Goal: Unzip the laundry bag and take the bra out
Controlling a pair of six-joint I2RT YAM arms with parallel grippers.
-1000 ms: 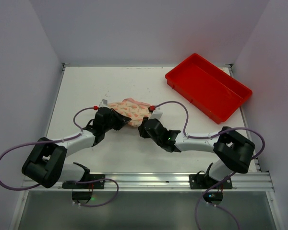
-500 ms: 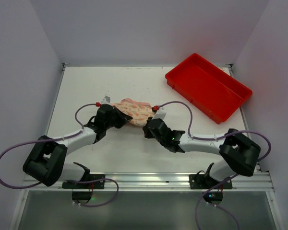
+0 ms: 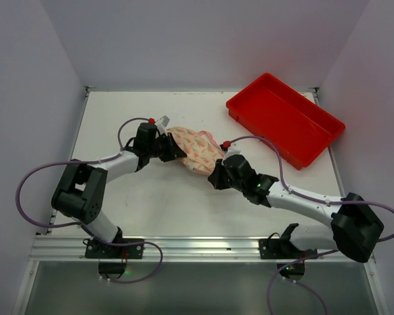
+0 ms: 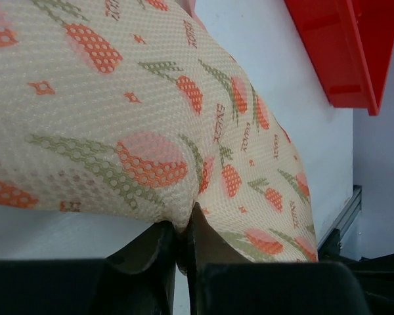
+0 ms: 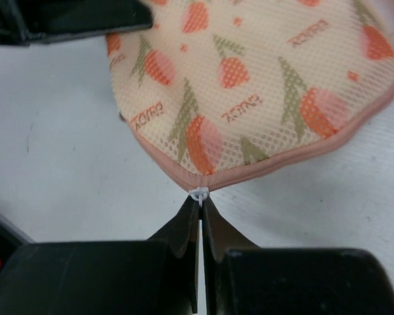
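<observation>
The laundry bag [image 3: 198,149], cream with pink-orange print and pink zipper edging, hangs closed between my grippers over the white table at centre. My left gripper [image 3: 173,148] is shut on a pinch of the bag's cream fabric [image 4: 177,220] at its left end. My right gripper [image 3: 216,176] is shut on the white zipper pull [image 5: 199,195] at the bag's near right edge, where the pink edging [image 5: 276,168] comes to a point. The bag fills most of the left wrist view [image 4: 138,111]. The bra is hidden.
A red plastic tray [image 3: 285,119] stands at the back right, also showing in the left wrist view [image 4: 345,49]. The table's front rail [image 3: 197,247] runs along the near edge. Purple cables loop beside both arms.
Both grippers and the bag have moved to the right. The left arm has swung further back, the right arm has stretched out to the right.
</observation>
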